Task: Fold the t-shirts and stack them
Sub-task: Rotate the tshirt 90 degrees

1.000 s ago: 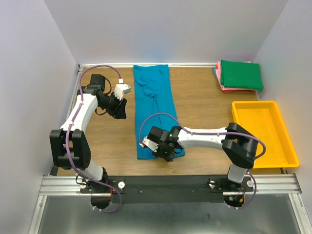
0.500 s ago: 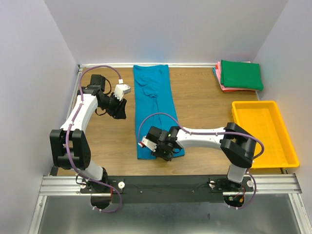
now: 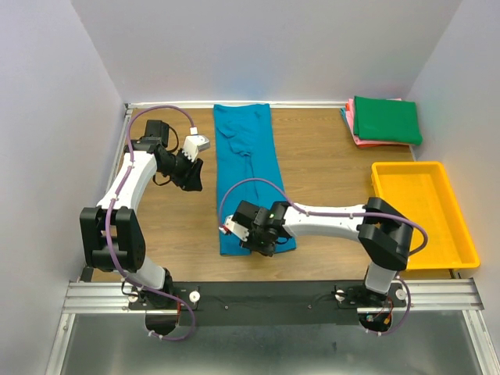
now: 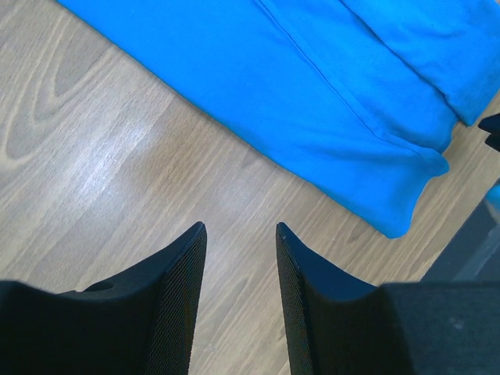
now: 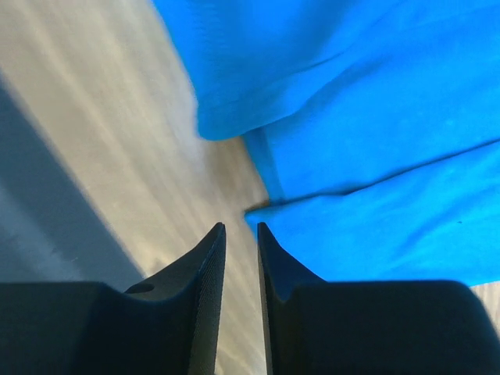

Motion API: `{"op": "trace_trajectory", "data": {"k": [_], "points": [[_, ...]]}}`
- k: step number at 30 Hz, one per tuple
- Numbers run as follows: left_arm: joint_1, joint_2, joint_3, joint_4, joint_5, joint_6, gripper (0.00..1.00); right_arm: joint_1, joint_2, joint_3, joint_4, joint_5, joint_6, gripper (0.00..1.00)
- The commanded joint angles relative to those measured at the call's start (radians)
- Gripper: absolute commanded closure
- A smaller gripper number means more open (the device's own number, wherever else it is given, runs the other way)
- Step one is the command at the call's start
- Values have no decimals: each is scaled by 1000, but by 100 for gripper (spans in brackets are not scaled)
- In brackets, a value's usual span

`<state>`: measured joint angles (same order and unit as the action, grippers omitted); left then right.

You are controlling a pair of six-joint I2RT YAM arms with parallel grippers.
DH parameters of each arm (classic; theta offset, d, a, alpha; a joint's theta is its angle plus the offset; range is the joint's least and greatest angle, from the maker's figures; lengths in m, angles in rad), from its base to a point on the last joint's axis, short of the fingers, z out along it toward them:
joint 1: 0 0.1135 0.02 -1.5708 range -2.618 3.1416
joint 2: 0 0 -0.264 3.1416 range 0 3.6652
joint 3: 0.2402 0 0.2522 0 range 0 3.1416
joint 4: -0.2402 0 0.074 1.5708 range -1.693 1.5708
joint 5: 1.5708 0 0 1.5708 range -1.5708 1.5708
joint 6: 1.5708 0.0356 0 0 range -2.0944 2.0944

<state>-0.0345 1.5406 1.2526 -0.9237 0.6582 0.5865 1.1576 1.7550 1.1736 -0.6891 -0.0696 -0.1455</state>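
Note:
A teal-blue t-shirt [image 3: 246, 168], folded into a long narrow strip, lies from the back edge toward the front of the wooden table. My right gripper [image 3: 260, 244] hovers low at its near end. In the right wrist view the gripper [image 5: 240, 226] has its jaws a narrow gap apart and empty, just short of the shirt's hem [image 5: 351, 226]. My left gripper [image 3: 191, 176] is open and empty over bare wood, left of the shirt. The left wrist view shows this gripper [image 4: 238, 226] and the shirt's edge [image 4: 328, 117]. A folded dark green t-shirt [image 3: 387, 119] lies on folded pink ones [image 3: 353, 125].
The folded stack sits at the back right corner. A yellow plastic tray [image 3: 461, 234] stands at the right, in front of the stack. Walls close the table at the left, back and right. A black rail [image 3: 266, 293] runs along the front edge.
My right gripper has shifted slightly at the near end of the teal-blue shirt. The left arm and the shirts have not moved.

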Motion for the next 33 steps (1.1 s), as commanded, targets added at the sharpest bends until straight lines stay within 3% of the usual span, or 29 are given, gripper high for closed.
{"op": "trace_trajectory", "data": {"k": [1,15,19,20,24,26,29,33], "points": [[4,-20,-9,9,31,1,51,8,58,40,3,120,21,69],[4,-30,-19,13,17,12,52,16,135,17,3,96,23,70],[4,-36,-28,20,11,10,52,16,132,24,2,108,27,83],[4,-37,-30,22,11,10,52,16,126,26,0,114,26,90],[4,-31,-30,22,15,10,52,16,86,32,-10,122,27,99],[4,-31,-30,23,17,12,52,16,80,34,-20,120,30,96],[4,-30,-32,23,15,12,52,16,74,31,-36,110,26,79],[4,-30,-28,23,18,9,52,16,72,27,-44,99,24,86]]}}
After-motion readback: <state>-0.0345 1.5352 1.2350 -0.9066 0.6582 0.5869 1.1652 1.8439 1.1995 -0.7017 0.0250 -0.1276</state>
